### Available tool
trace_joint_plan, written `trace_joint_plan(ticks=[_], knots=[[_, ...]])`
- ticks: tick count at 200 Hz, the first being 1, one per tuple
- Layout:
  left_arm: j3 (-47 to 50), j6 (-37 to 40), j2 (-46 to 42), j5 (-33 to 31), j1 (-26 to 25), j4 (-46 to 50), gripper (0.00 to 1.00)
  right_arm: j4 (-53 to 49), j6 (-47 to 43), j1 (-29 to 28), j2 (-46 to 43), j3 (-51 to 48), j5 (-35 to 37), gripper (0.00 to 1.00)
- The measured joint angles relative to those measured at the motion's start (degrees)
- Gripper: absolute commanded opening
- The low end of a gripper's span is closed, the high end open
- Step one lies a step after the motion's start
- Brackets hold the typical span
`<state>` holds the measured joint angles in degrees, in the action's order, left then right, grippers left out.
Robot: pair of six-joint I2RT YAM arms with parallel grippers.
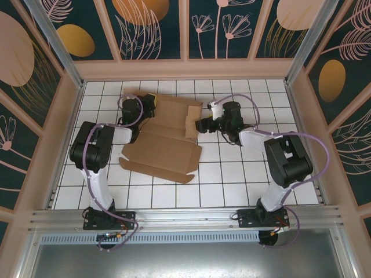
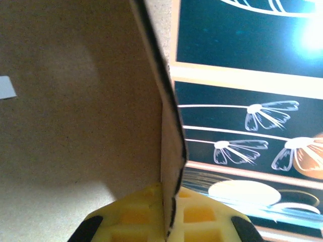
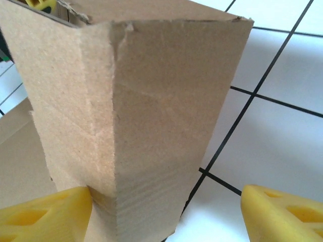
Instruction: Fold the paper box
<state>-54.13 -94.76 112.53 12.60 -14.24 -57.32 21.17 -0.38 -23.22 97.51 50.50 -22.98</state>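
on tabletop point(image 1: 232, 179), left gripper point(image 2: 169, 209) jaws clamp paper box point(image 1: 168, 142) edge to raise it; right gripper point(image 1: 201, 125) jaws gape around flap point(image 3: 151, 126).

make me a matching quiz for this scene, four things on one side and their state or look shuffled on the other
Things:
1. left gripper
2. right gripper
3. paper box
4. table

States:
A. white tiles with dark grid lines
B. fingers wide apart, a raised cardboard flap between them
C. brown cardboard, lying between the two arms
D. pinched shut on a thin cardboard edge

Pairs: 1-D, 2-B, 3-C, 4-A
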Motion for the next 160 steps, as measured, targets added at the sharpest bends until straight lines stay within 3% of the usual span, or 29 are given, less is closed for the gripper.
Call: trace_joint_plan(ticks=[96, 160], knots=[[10.12, 1.46, 0.04, 3.10, 0.00, -24.76, 0.00, 15.54, -8.24, -5.03, -5.73, -12.63, 9.44, 0.76], [10.82, 3.85, 0.44, 4.09, 0.00, -22.16, 0.00, 19.63, -11.34, -6.25, -5.75, -15.26, 15.67, 0.72]])
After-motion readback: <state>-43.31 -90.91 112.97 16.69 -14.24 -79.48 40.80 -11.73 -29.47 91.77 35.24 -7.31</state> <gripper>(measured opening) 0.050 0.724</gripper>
